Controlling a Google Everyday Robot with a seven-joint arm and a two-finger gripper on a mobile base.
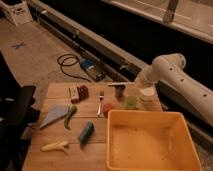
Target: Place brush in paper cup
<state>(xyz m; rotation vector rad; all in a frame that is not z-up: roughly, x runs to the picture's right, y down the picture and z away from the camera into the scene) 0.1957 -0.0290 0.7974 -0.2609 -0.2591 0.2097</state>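
Note:
The brush shows as a slim pale stick lying level just above the far side of the wooden table. My gripper is shut on it, hanging from the white arm that reaches in from the right. The paper cup stands upright at the table's far right, a short way to the right of the gripper. The brush is apart from the cup and left of it.
A greenish cup and a small orange thing sit beside the big yellow tub. A silver fork, brown blocks, a green pepper, a grey wedge, a teal block and a yellow banana shape lie on the table.

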